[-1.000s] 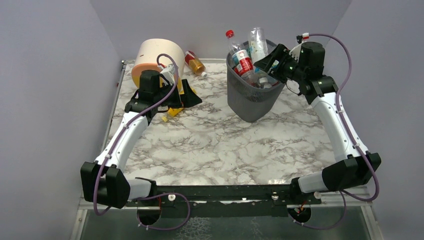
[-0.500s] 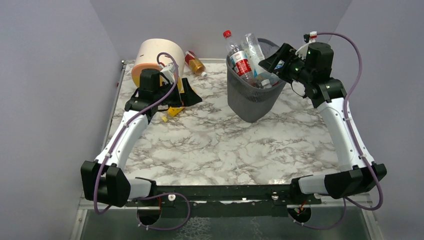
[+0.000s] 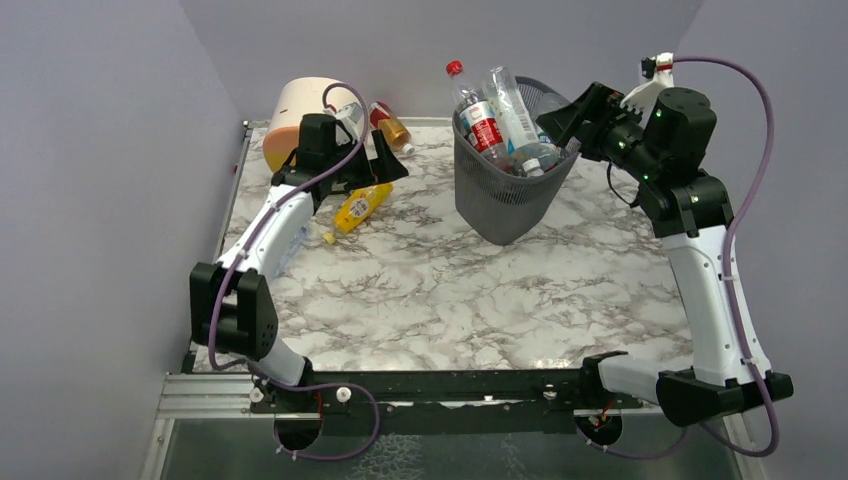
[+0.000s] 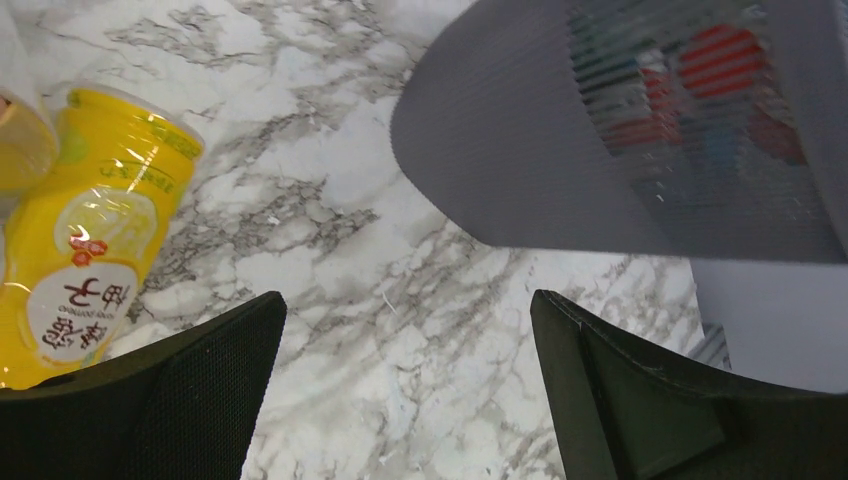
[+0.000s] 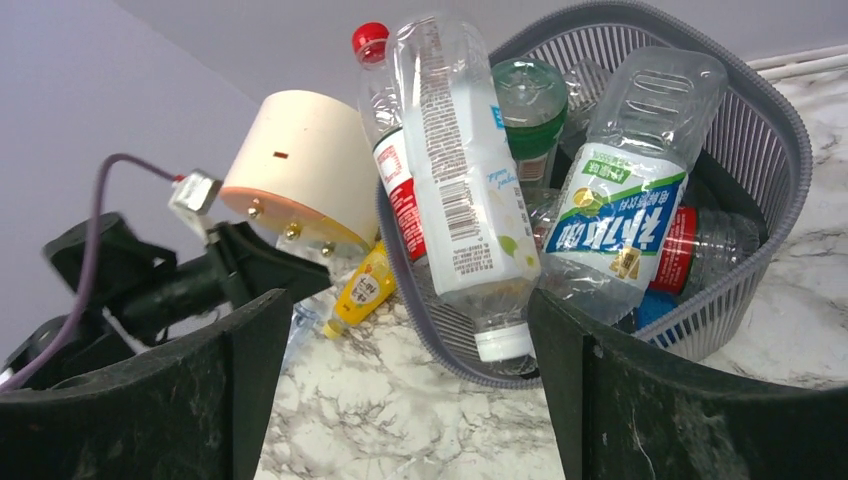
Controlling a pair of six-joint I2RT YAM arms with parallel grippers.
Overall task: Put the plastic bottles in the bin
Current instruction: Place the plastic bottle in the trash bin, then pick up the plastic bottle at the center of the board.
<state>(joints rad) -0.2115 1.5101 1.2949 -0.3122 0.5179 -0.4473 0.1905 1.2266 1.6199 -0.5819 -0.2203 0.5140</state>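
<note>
**Three bottles lie loose on the tabletop, and the bin is heaped past its rim.**

The squat yellow plastic bottle [image 3: 362,205] lies on its side near the far-left corner of the marble tabletop [image 3: 450,290]. It is just beside the left gripper [image 3: 383,168], whose fingers are spread wide with nothing between them. The bottle looks light, thin-walled and slick, so a gentle hold across mid-body seems best. An amber bottle with a red label [image 3: 390,127] lies at the far edge beside the round beige drawer unit [image 3: 300,105]. The dark grey mesh bin [image 3: 505,200], right of centre near the far edge, holds many bottles. A red-capped clear bottle [image 3: 475,110] and a clear bottle with a white label [image 3: 510,100] stick up above its rim. The right gripper [image 3: 575,110] hovers at that rim, spread wide and empty.
</note>
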